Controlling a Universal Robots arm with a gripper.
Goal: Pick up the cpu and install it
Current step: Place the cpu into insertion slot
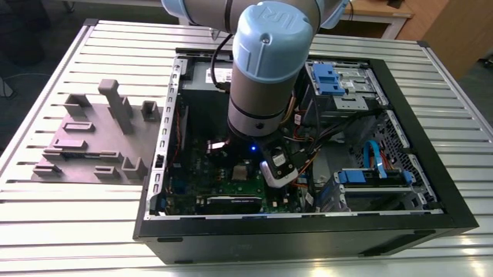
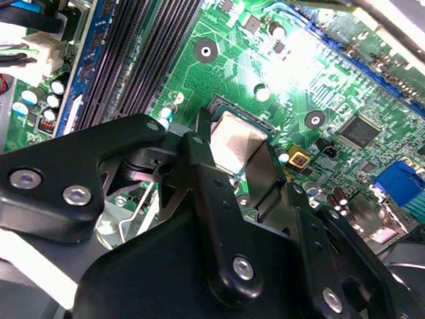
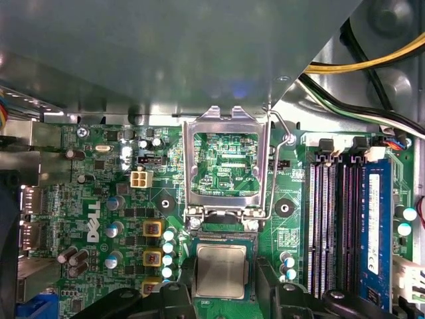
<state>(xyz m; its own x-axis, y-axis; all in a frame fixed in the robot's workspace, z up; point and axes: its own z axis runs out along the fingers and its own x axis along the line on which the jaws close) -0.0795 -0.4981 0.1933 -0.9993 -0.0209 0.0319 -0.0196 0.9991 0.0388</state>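
Observation:
The cpu (image 3: 221, 271) is a small square chip with a silvery top, lying level over the motherboard's socket (image 3: 222, 237). In both wrist views my gripper (image 3: 224, 282) straddles it, with one black finger (image 3: 186, 279) against each side. The second wrist view shows the cpu (image 2: 237, 141) pinched between the fingers (image 2: 199, 149) of the gripper (image 2: 234, 151), and the socket's far edge (image 2: 240, 111) just beyond it. The exterior view has my arm (image 1: 266, 86) reaching straight down into the open computer case (image 1: 308, 234), over the green motherboard (image 1: 231, 193).
The socket's metal load plate (image 3: 226, 136) stands flipped open beside the socket, its lever (image 3: 277, 133) raised. Memory slots (image 3: 345, 226) run along one side, with cables (image 3: 358, 63) above them. A grey fixture (image 1: 92, 138) lies outside the case at the exterior view's left.

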